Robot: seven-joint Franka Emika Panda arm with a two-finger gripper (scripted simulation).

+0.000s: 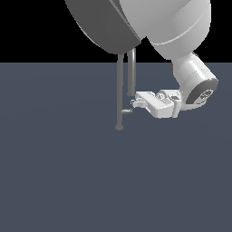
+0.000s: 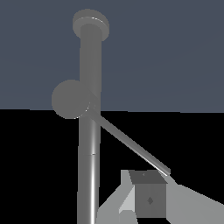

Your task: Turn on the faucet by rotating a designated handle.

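The jaws of the single gripper (image 1: 134, 103) point sideways toward the faucet; whether they are apart or together cannot be told from either view, though no object is seen between them. In the wrist view one finger (image 2: 148, 197) sits right at the free end of the handle (image 2: 131, 146), apparently touching it. The handle (image 1: 126, 110) is a long, thin silver rod slanting from a round-ended stub on the upright pipe (image 1: 119, 90) toward the gripper. It branches low on the pipe, just above the pipe's round foot on the desk (image 1: 68, 172). Counted: one arm, one handle, one spout (image 1: 132, 72) alongside the pipe, one pipe.
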